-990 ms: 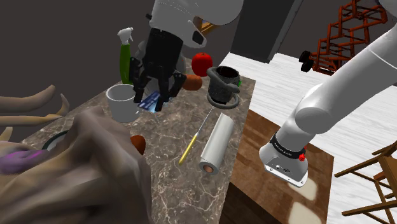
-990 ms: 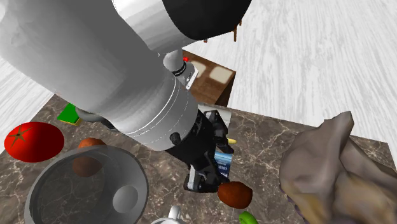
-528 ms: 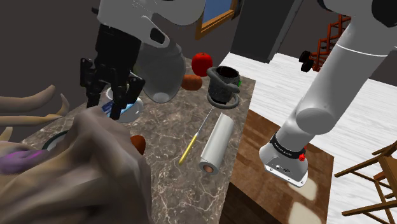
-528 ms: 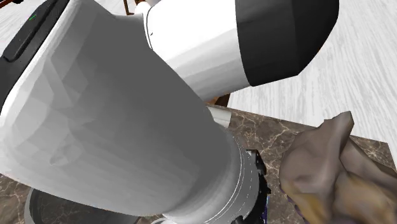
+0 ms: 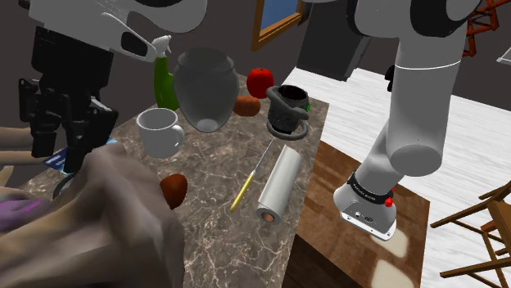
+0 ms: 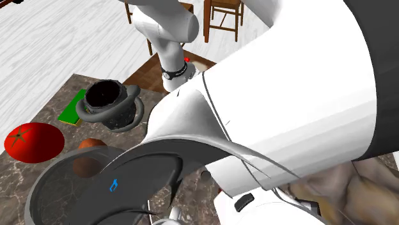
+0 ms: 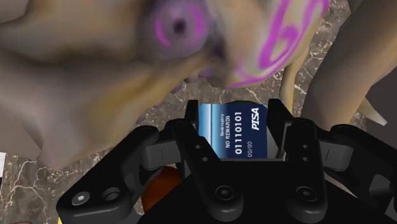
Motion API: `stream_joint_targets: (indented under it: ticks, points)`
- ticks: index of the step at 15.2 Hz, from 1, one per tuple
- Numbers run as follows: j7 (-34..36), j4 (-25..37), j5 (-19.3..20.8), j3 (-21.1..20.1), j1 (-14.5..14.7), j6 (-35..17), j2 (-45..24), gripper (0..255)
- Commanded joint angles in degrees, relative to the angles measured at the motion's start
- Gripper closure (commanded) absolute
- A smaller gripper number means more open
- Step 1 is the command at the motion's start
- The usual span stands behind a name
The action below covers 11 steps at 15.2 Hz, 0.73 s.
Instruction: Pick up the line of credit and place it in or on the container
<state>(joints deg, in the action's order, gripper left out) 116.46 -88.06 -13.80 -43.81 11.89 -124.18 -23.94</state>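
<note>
At the shoulder view's far left the black end effector (image 5: 59,147) hangs over the edge of a marbled tabletop (image 5: 213,225), and only a blue sliver of the card peeks out beneath it there. The wrist view settles the grip: the blue card (image 7: 236,132), printed "NO REWARDS 01110101", is clasped between the two fingers (image 7: 280,124), its lower edge hidden by the hand. Directly beyond the card lies a tan lumpy form (image 5: 106,221) with purple markings, which is too blurred to identify and is cut off by the shoulder view's bottom and left edges. Just to its right stands a white mug (image 5: 160,131), with a green bottle (image 5: 166,86) behind it, partly covered by the arm. A rounded brown object (image 5: 174,190) sits against the tan form's edge. A grey jar (image 5: 205,88) comes next, then a thin yellow stick (image 5: 242,190), a white paper roll (image 5: 277,184), a red tomato (image 5: 260,80) and a dark pot (image 5: 287,110). In the second exterior view the arm's white casing covers the card and the end effector, leaving the pot, the tomato and the jar's rim in sight.
</note>
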Motion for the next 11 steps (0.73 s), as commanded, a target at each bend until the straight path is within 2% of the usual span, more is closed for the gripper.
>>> stream_joint_targets:
  ticks: [1, 11]
  points:
    - [0.07, -0.45, 0.71, 0.61, 0.56, -1.78, -1.36, 255]
    - [-2.55, -5.48, 0.16, 1.66, 1.11, -8.06, -3.23, 255]
